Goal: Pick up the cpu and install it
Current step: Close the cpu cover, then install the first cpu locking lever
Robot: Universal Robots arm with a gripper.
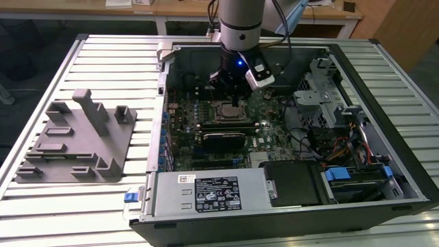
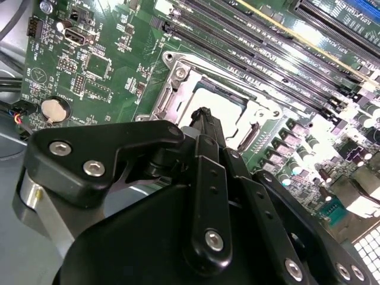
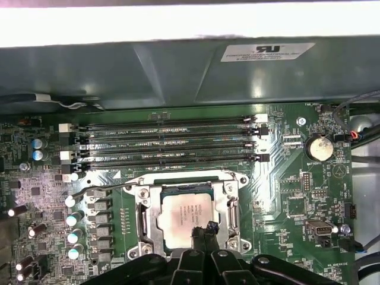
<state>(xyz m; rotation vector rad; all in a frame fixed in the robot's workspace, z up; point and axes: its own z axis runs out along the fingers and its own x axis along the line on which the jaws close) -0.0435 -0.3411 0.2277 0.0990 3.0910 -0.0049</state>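
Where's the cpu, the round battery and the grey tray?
cpu (image 3: 185, 211): first wrist view, middle of its silver top.
round battery (image 3: 316, 147): first wrist view, its shiny face.
grey tray (image 1: 67, 153): exterior view, its flat base.

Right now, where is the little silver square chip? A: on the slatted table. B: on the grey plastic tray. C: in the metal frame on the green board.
C: the cpu lies inside the socket frame on the motherboard, with the pincer close by it.
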